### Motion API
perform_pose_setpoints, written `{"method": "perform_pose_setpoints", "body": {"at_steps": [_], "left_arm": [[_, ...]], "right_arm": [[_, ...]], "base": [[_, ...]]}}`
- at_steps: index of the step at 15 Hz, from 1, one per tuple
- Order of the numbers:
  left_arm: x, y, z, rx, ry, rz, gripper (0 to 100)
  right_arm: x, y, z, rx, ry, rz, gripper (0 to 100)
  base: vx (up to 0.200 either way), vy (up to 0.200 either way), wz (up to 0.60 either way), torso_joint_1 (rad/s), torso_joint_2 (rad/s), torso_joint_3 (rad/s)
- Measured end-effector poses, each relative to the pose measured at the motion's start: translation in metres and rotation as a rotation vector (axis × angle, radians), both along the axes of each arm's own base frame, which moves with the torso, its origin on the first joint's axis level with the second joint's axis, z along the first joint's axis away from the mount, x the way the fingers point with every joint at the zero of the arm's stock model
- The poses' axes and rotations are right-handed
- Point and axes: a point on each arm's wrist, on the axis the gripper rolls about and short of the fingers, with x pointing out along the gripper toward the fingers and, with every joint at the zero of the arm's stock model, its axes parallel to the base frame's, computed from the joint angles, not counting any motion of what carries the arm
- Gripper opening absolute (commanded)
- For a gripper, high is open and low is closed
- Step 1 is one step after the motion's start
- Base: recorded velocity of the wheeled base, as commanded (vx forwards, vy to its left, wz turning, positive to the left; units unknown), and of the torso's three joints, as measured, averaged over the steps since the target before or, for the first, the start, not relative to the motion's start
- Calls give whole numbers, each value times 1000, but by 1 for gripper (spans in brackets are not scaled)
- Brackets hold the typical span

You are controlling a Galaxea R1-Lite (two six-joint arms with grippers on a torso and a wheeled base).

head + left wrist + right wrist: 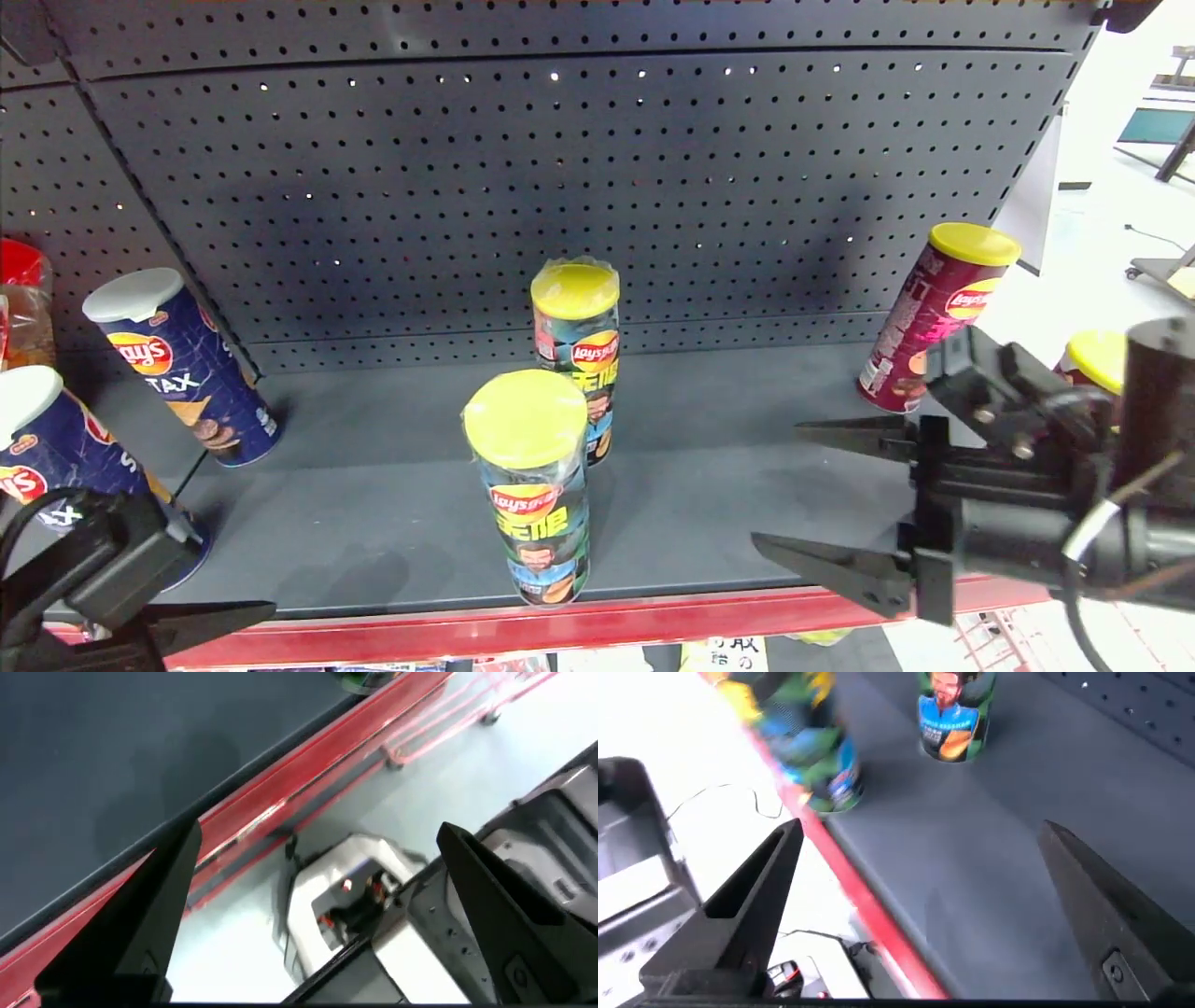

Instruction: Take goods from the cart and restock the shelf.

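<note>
Two green-and-blue chip cans with yellow lids stand upright mid-shelf, one near the front edge (pixel 532 485) and one behind it (pixel 576 355). My right gripper (pixel 780 485) hangs open and holds nothing, just right of the front can, level with the shelf's front edge. The right wrist view has this gripper (pixel 920 826) pointing over the shelf floor, with the front can (pixel 808 756) and the rear can (pixel 952 714) ahead. My left gripper (pixel 318 831) is open and holds nothing, low at the shelf's front left, below its red edge (pixel 280 812).
Dark grey shelf (pixel 728 485) with a pegboard back and a red front lip (pixel 560 625). Two blue cans (pixel 182 364) (pixel 47 448) stand at the left and a maroon can (pixel 934 317) at the right end. Another yellow-lidded can (pixel 1097 359) sits behind my right arm. Pink cart wire (pixel 990 635) is below right.
</note>
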Motion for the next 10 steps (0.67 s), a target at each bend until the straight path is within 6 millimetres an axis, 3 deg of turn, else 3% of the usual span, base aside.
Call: {"method": "perform_pose_setpoints", "body": {"at_steps": [5,8,10], "left_arm": [[47,-22,-11,95,19,0,100],[77,-40,-17,117,-3,7,100],[91,-53,-21,125,10,-14,100]], "right_arm": [[-59,-48,20,113,-171,-78,100],[-81,-75,26,209,-215,-224,100],[-95,-85,21,224,-209,-270,100]], "base": [[0,0,0,0,0,0],[0,0,0,0,0,0],[0,0,0,0,0,0]]}}
